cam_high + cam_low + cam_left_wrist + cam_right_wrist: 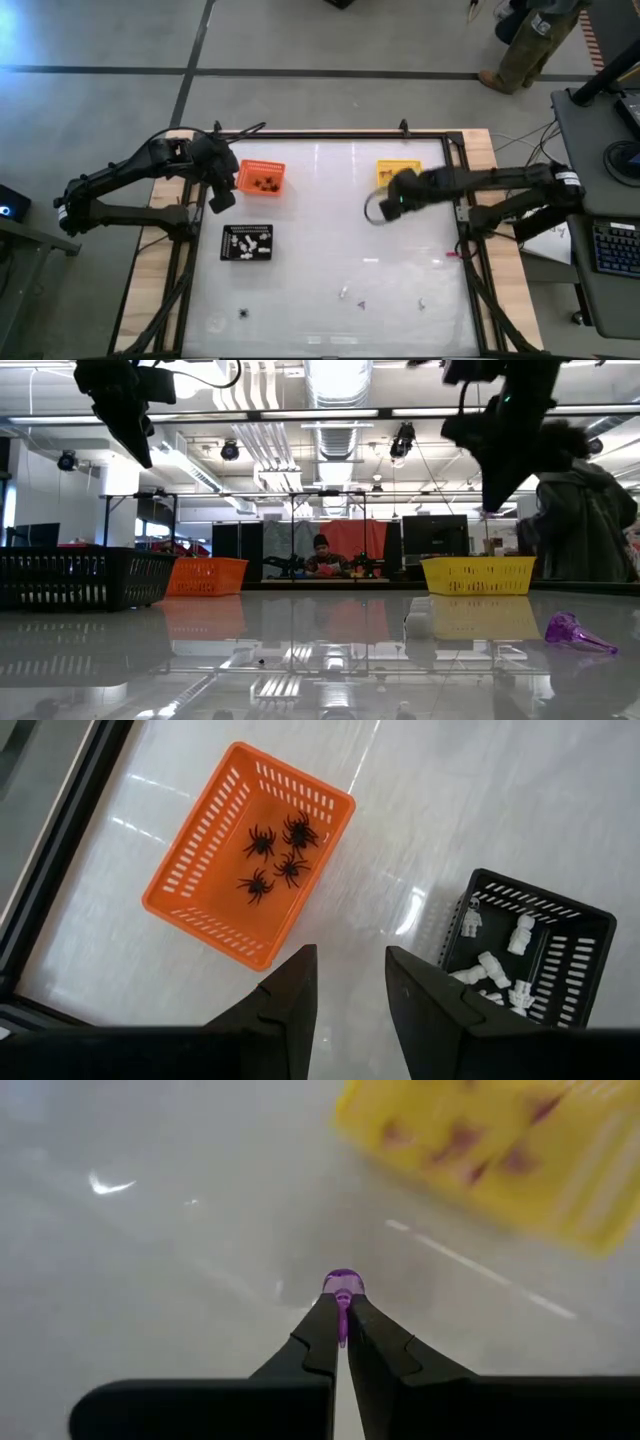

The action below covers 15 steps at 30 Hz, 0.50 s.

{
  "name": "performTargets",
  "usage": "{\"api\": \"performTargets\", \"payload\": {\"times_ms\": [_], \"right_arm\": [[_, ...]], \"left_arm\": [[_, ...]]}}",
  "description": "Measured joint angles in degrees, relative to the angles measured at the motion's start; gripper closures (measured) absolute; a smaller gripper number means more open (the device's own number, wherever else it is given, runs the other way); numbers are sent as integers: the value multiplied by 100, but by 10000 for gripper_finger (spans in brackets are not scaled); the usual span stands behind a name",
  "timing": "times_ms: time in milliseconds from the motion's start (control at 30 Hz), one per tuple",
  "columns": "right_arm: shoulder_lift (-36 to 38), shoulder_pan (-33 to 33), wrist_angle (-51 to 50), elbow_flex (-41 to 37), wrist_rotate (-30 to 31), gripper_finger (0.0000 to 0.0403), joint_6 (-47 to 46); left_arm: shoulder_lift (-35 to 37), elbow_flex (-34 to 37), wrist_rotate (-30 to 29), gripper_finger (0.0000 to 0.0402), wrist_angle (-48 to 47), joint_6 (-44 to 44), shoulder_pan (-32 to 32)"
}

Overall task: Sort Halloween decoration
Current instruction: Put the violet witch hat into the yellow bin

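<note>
My right gripper (342, 1318) hangs above the table's middle right (383, 207), near the yellow tray (398, 170), and is shut on a small purple trinket (341, 1283). The yellow tray (500, 1150) holds purplish pieces. My left gripper (350, 982) stands open and holds nothing. It hangs over the table between the orange tray (250, 855), which holds several black spiders (275, 855), and the black tray (525, 955), which holds white figures (500, 970). My right gripper pinches the purple trinket between its two fingers (318, 1330). The trinket's rounded end (342, 1278) sticks out past the fingertips. The fingers slant downward, and the trinket is lifted clear of the table.
Loose trinkets lie on the near part of the table: a black spider (243, 313), small pale pieces (345, 293) (422, 303) and a purple cone lying on its side (578, 632). A dark frame (460, 200) borders the table. A person stands beyond the far right corner (530, 40).
</note>
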<state>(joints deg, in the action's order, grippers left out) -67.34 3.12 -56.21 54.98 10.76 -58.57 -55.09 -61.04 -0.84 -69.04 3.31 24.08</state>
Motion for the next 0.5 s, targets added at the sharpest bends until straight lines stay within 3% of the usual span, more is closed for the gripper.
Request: {"api": "performTargets", "payload": {"times_ms": [267, 500], "right_arm": [[-32, 1963, 9, -4, -63, 394, 1954], [-33, 2798, 200, -7, -485, 394, 2990]], "left_arm": [[0, 0, 0, 299, 265, -36, 0], [0, 0, 0, 299, 517, -660, 0]]}}
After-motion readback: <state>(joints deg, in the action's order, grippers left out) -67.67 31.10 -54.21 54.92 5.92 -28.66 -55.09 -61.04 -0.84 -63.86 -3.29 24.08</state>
